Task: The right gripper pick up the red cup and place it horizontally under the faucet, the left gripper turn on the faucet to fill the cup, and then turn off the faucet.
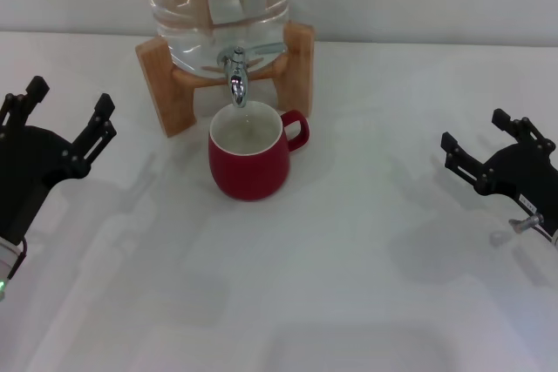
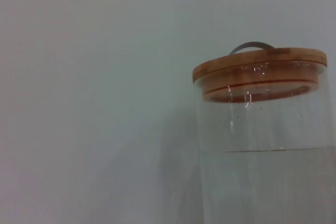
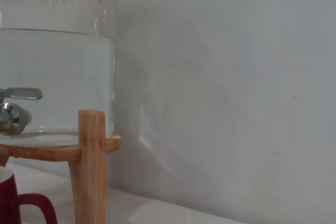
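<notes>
The red cup (image 1: 249, 156) stands upright on the white table directly below the chrome faucet (image 1: 236, 74), its handle pointing right; a sliver of it shows in the right wrist view as the red cup (image 3: 16, 205). The faucet sits in a clear water jug (image 1: 214, 2) on a wooden stand (image 1: 170, 84), and its lever (image 3: 21, 94) shows beside the stand post. My left gripper (image 1: 68, 106) hovers open at the far left, apart from the jug. At the far right my right gripper (image 1: 484, 141) is open and holds nothing.
The left wrist view shows the jug's wooden lid (image 2: 260, 64) and glass wall (image 2: 262, 171) against a plain wall. White table (image 1: 305, 285) spreads in front of the cup and between the arms.
</notes>
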